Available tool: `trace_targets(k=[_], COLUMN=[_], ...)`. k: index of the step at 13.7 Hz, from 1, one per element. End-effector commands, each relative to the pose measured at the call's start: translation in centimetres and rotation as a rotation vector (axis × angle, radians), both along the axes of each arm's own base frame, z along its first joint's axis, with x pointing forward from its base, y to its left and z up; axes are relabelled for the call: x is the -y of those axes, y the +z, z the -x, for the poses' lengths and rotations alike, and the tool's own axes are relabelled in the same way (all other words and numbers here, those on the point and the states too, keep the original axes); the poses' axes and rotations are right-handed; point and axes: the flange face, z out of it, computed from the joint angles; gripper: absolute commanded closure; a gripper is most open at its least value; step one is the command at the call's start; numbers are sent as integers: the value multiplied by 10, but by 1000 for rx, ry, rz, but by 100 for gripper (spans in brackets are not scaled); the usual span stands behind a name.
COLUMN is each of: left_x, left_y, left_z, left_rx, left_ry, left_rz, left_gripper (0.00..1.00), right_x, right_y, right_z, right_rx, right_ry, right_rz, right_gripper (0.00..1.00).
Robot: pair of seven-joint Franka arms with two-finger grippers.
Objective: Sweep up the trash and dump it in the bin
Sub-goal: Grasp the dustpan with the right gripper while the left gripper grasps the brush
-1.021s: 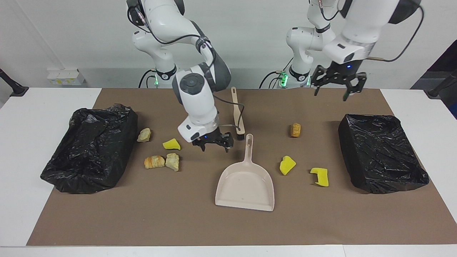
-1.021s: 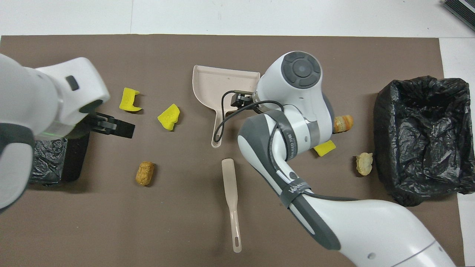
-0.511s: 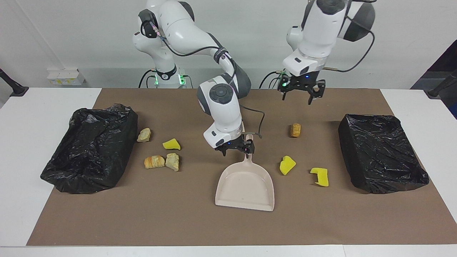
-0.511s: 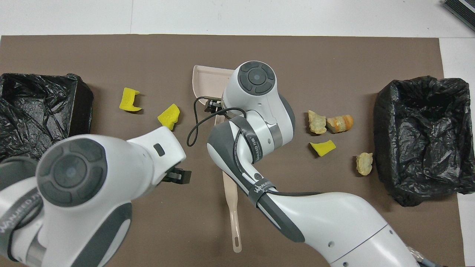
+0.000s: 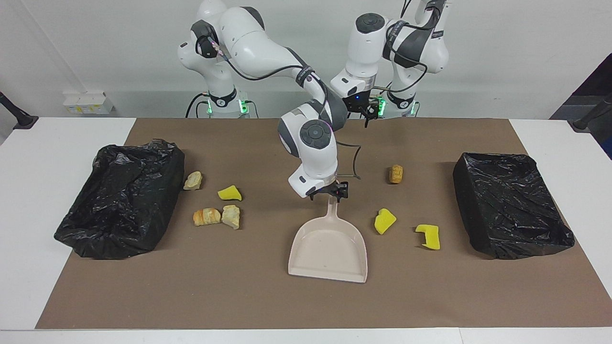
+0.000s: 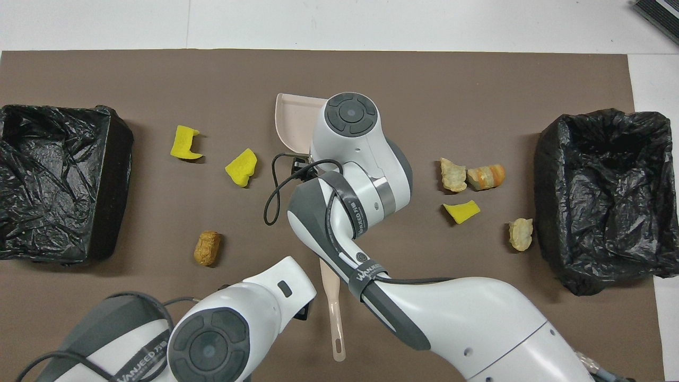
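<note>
The desk (image 5: 28,191) and its brown mat (image 5: 239,301) are as they were, and so are the two black-lined bins, one at the right arm's end (image 5: 95,224) and one at the left arm's end (image 5: 511,210). Nothing is in either bin yet.

What has changed is my arms. My right arm has swung in over the middle of the mat, and my right tool (image 5: 330,193) has come down onto the end of the beige dustpan's (image 5: 330,248) handle. It is drawing in around that handle, but I cannot tell whether it is pinching it yet. The pan has not moved and lies flat.

My left arm has left the bin at its own end and come in toward the middle. My left tool (image 5: 364,113) hangs spread and empty, raised beside the beige brush (image 6: 331,307), which lies on the mat nearer to the robots than the dustpan.

All the trash lies unswept on the mat. Four scraps are near the right arm's bin: a tan lump (image 5: 193,180), a yellow chunk (image 5: 229,193), a bread-like piece (image 5: 206,217) and another tan lump (image 5: 231,216). Three lie between the pan and the other bin: an orange-brown lump (image 5: 395,174) and two yellow chunks (image 5: 385,220) (image 5: 428,236).

I judge this as tool pickup, with sweeping not yet begun.
</note>
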Motion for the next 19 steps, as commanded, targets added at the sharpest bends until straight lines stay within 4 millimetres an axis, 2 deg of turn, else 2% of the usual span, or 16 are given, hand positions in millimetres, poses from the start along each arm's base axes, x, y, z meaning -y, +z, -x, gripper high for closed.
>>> trace_targets(k=[1, 3, 5, 6, 7, 9, 10, 12, 13, 14, 15, 16, 17, 19], left_x=[26, 46, 68, 81, 89, 96, 96, 93, 94, 94, 93, 92, 88, 87], left_y=[-43, -62, -86, -99, -105, -110, -112, -113, -112, -112, -112, -113, -115, -103], left_z=[30, 43, 56, 63, 60, 63, 67, 80, 80, 80, 80, 81, 82, 71], left_rx=[1, 2, -13, -4, 13, 18, 13, -11, -12, -13, -18, -24, -43, -64], left_ry=[59, 93, 120, 166, 206, 187, 168, 121, 116, 116, 114, 103, 91, 43], left_rz=[24, 29, 15, 34, 67, 75, 65, 19, 17, 15, 8, -6, -40, -69], left_gripper=[0, 0, 0, 0, 0, 0, 6, 28, 43, 69, 88, 100, 100, 100], right_x=[-5, -5, -5, -4, -4, 0, 6, 14, 28, 37, 44, 56, 77, 103], right_y=[-3, -4, -3, -4, -4, 3, 12, 20, 26, 30, 44, 56, 66, 85], right_z=[-1, -1, -1, 0, -1, -3, -6, -8, -16, -21, -23, -28, -35, -41], right_rx=[-16, -16, -12, -15, -11, -11, -5, -7, -1, 5, 22, 35, 33, 29], right_ry=[-11, -3, 0, 2, 4, 1, -7, -3, 5, 18, 22, 13, 10, 52], right_rz=[-8, -2, -4, -2, -5, -6, -13, -13, -27, -35, -45, -57, -64, -112], right_gripper=[27, 50, 58, 73, 100, 100, 100, 100, 100, 100, 100, 100, 100, 100])
